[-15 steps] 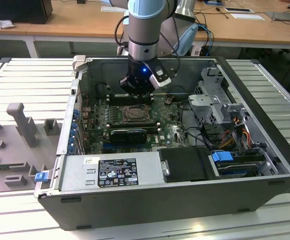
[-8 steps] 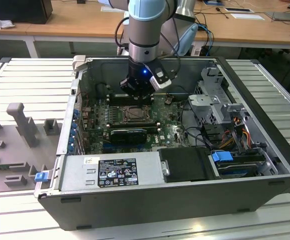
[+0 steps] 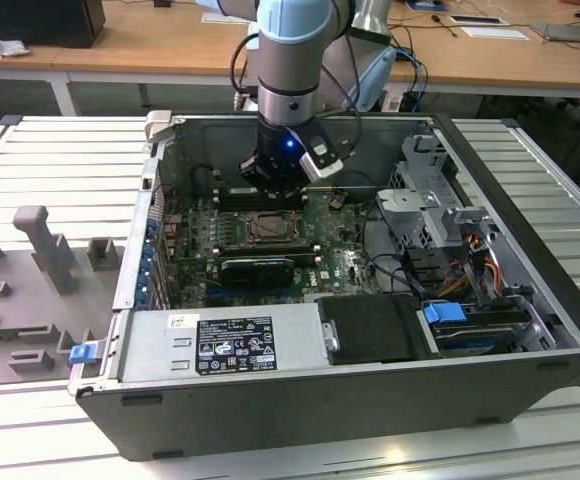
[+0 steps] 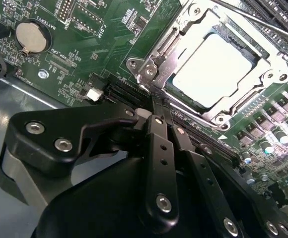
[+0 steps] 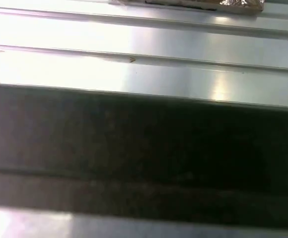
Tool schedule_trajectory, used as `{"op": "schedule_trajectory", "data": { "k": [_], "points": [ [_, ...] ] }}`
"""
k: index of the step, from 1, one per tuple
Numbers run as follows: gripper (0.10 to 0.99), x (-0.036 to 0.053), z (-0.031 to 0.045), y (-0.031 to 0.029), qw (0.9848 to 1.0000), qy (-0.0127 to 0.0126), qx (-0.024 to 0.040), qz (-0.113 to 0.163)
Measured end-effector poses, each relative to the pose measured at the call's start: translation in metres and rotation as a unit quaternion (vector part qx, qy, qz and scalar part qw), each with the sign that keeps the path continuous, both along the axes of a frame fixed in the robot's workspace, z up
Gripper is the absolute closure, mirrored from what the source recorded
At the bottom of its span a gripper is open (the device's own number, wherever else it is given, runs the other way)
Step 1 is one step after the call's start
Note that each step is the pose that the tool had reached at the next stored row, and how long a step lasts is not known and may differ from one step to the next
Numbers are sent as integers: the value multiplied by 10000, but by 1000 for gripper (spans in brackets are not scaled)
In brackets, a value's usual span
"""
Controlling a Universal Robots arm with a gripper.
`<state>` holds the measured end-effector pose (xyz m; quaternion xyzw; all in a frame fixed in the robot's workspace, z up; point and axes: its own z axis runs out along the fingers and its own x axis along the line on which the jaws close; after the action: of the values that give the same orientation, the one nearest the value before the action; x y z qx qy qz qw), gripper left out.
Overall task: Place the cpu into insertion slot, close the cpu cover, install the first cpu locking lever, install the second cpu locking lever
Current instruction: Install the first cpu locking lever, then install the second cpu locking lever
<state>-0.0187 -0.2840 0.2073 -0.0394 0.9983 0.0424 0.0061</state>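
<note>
Silvery-grey metal top of the cpu point(image 4: 214, 69) is seen seated in the insertion slot point(image 4: 156, 94) in the second wrist view, so placement reads as done. The cpu cover point(image 4: 193, 22) is seen lying down around the chip, its window framing the metal top; cover closing is judged complete or nearly so. A thin locking lever point(image 4: 263, 22) is seen running along the far side of the socket; whether it is latched cannot be told. The levers are judged to be the work left, at least one of them.

In the exterior view the gripper point(image 3: 273, 178) is held low inside the open computer case point(image 3: 530, 330), just beyond the slot point(image 3: 268, 228), over the green motherboard point(image 3: 342, 262). In the second wrist view the gripper point(image 4: 156, 106) is seen with its jaws drawn together, with no gap visible and nothing held between them, their tips at the socket's near edge beside a corner screw point(image 4: 132, 63). Contact with the socket frame cannot be confirmed.

A coin cell battery point(image 4: 30, 36) is seen well apart from the socket. The case rests on a ribbed metal worktop point(image 3: 60, 150). The first wrist view is blurred; bright metal ribs and a dark band are made out, and part of a brown-edged object with something shiny in it at the top edge.
</note>
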Motion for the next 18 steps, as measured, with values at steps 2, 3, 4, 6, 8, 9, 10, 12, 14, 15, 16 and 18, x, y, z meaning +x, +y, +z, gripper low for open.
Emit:
{"op": "schedule_trajectory", "data": {
  "k": [2,3,4,6,8,9,10,12,14,15,16,18],
  "points": [
    [980,0,90,0,10000,0,0,0],
    [980,0,146,-1,10000,1,-3,0],
    [980,0,149,-7,10000,0,0,2],
    [980,0,150,-35,10000,1,-1,1],
    [980,0,150,-47,10000,1,-1,0],
    [980,0,150,-54,10000,1,-1,0],
    [980,0,150,-58,10000,1,-1,0],
    [980,0,150,-65,10000,1,-1,0],
    [980,0,150,-71,10000,1,-1,0],
    [980,0,150,-74,10000,1,-1,0],
    [980,0,150,-82,10000,1,-2,1],
    [980,0,206,-86,10000,1,-2,0]
  ]
}}
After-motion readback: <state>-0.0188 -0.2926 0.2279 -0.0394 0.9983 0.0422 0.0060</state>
